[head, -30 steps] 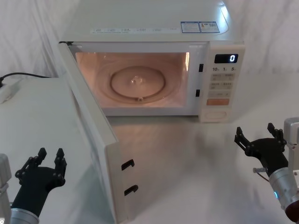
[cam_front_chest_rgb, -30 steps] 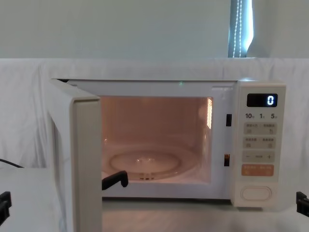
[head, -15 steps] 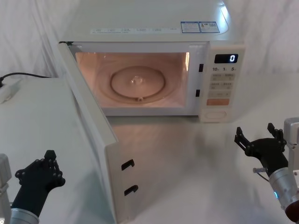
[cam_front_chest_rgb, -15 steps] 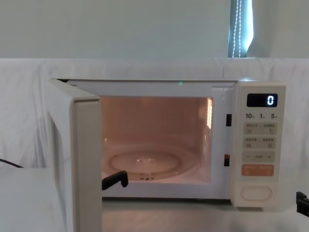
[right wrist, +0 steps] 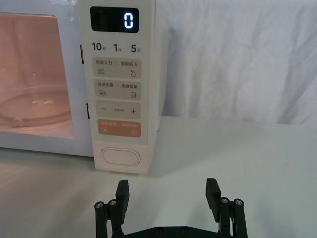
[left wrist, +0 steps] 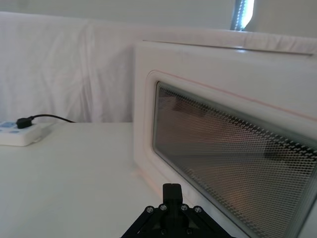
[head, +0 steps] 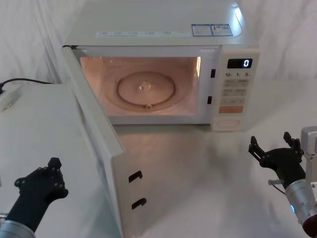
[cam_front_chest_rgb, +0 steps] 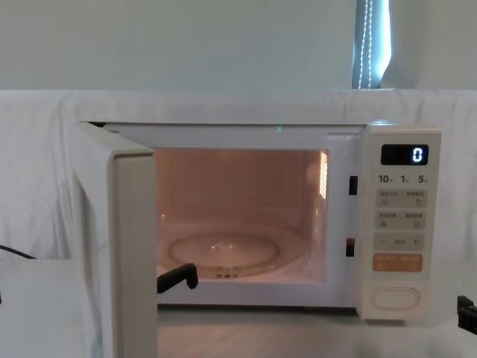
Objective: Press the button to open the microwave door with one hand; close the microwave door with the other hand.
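Observation:
The cream microwave [head: 158,27] stands at the back of the table, cavity lit, display reading 0. The microwave door [head: 96,134] is swung wide open toward the front left, its latch hooks facing me. From the outer side its dark window [left wrist: 233,158] is close in front of my left gripper [left wrist: 172,191]. My left gripper [head: 53,163] is shut on nothing, low at the left, outside the door. The button [head: 228,122], a wide cream pill [right wrist: 120,158], sits at the panel's bottom. My right gripper [head: 270,139] is open in front of the panel, apart from it [right wrist: 168,191].
A white power strip [head: 9,96] with a black cable lies on the table at far left, also behind the door [left wrist: 20,133]. A glass turntable [head: 146,88] lies inside the cavity. White cloth hangs behind. The open door juts forward between my arms.
My left gripper's fingers have closed together, and the hand has sunk slightly lower. The right gripper and the door have stayed where they were.

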### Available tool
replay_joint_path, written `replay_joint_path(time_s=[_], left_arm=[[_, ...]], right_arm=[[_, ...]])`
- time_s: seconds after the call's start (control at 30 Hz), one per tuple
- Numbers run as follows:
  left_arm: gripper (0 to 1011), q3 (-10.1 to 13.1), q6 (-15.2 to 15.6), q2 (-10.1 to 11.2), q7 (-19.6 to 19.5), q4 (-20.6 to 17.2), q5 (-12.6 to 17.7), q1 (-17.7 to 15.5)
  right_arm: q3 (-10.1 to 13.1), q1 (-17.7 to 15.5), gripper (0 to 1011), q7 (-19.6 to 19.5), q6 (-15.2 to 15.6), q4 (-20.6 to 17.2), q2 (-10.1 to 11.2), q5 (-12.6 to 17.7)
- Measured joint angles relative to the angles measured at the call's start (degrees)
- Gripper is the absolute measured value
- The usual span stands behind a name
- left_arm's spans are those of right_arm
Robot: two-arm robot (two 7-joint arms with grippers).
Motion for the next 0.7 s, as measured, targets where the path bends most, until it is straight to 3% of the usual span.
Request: replay_joint_path(time_s=[0.47, 0.7], left_arm=[[0, -6.84, 7.84, 5.01, -7.51, -8.13, -13.34, 3.2], [0, -8.43, 10.4, 7.52, -9.46, -11.12, -17.8, 3.0]], right_arm=[[0.0, 0.0, 1002, 0.0, 0.0, 0.0, 0.0, 0.0], [0.0, 0.0, 1002, 0.0, 0.0, 0.0, 0.01, 0.0]])
